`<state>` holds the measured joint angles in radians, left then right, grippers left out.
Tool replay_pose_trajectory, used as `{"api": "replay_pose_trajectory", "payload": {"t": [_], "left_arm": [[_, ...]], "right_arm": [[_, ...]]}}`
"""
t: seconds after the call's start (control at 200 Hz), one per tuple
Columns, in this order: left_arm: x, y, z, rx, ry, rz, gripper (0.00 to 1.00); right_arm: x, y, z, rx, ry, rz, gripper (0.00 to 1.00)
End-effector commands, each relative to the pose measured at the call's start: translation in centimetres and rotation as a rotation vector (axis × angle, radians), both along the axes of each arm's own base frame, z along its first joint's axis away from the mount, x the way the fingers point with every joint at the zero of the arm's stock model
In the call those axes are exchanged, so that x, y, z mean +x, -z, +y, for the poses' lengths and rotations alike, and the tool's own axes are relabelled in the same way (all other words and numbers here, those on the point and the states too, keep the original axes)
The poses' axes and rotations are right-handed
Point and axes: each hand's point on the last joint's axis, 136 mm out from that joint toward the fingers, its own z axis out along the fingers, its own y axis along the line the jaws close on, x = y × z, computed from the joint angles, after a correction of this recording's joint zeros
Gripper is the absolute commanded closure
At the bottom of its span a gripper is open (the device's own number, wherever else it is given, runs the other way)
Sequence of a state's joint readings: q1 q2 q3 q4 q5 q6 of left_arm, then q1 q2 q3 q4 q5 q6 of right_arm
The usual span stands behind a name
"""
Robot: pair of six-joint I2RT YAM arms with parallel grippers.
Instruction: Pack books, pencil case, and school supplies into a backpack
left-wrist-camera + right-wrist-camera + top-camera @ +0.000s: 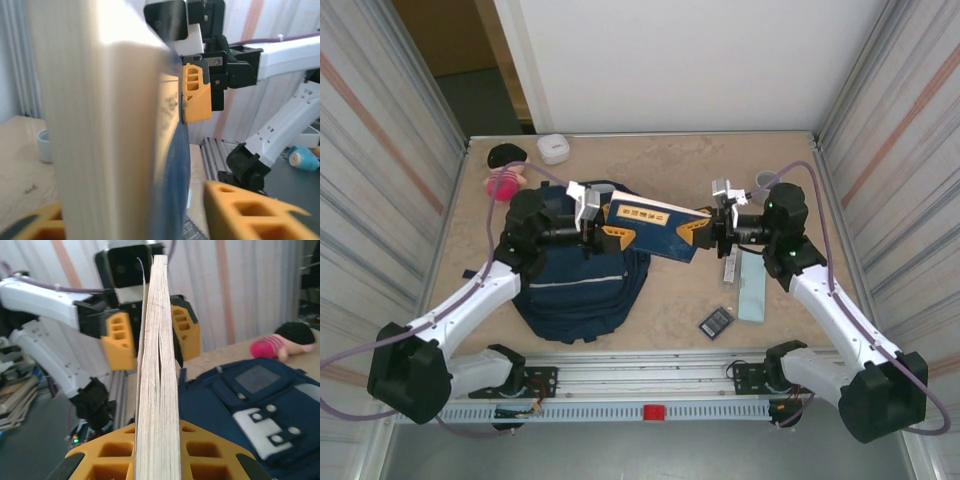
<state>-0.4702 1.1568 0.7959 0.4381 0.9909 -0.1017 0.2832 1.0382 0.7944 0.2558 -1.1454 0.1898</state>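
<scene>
Top external view: nothing looks packed yet. The backpack (575,290) lies on the desk (670,170), the book (650,225) is held in the air just right of its top, and the pencil case (752,285) waits farther right. The left tool (603,235) straddles the book's end with its jaws apart, while the right tool (705,230) pinches the other end, both arms reaching inward.
</scene>
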Motion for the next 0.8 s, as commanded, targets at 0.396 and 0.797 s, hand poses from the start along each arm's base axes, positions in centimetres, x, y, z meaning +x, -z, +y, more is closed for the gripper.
{"api": "replay_pose_trajectory", "payload": {"t": [0.396,0.797], "left_arm": [[-1.6,16.9,10.9,1.153,-0.194,-0.125,0.15],[-2.0,22.2,8.9,1.145,-0.112,-0.143,0.12]], "right_arm": [[7.7,1.9,-6.7,0.091,0.362,0.485,1.0],[7.5,2.7,-6.8,0.074,0.377,0.486,1.0]]}}
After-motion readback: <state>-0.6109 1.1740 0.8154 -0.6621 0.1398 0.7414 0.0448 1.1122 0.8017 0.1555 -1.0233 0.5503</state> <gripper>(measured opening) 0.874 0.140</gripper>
